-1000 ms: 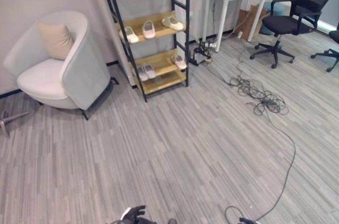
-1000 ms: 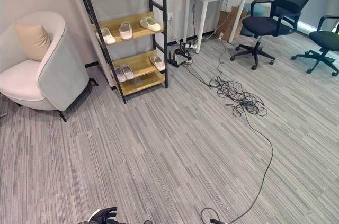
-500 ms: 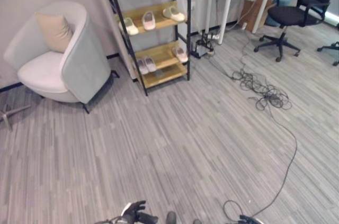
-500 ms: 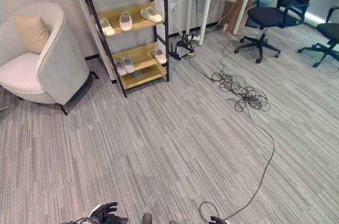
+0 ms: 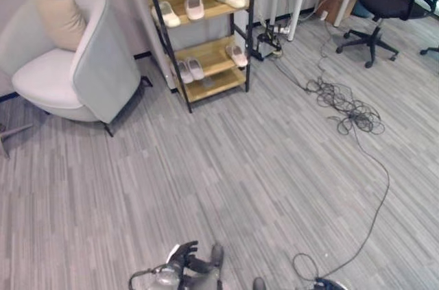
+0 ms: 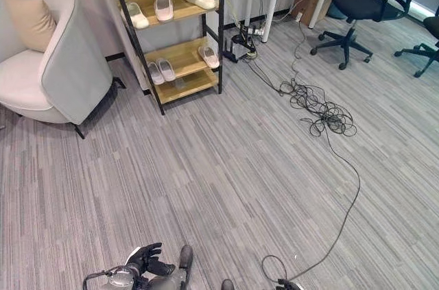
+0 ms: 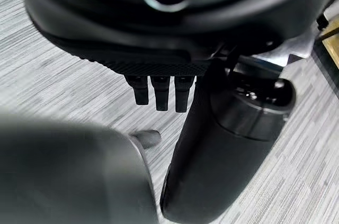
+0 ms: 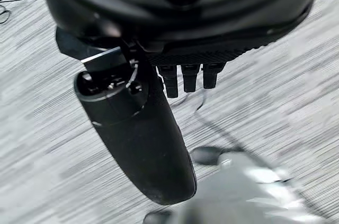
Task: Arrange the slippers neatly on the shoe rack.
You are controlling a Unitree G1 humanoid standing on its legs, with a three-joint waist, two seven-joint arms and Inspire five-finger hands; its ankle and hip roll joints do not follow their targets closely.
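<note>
An armchair (image 5: pixel 75 57) with a cushion (image 5: pixel 60 21) stood left of the shoe rack (image 5: pixel 241 36), which already held the slippers: three on its upper shelf (image 5: pixel 194 7) and three on its lower shelf (image 5: pixel 206 67), only the two grey ones lying side by side as a pair. They looked light, soft and easy to pinch at the heel or toe band. Well in front of the shoe rack, the left hand (image 5: pixel 184 257) hung empty with fingers loosely spread; the right hand (image 8: pixel 180 75) hung over the floor, fingers straight, holding nothing. Right of the shoe rack lay tangled cable (image 5: pixel 346 108).
</note>
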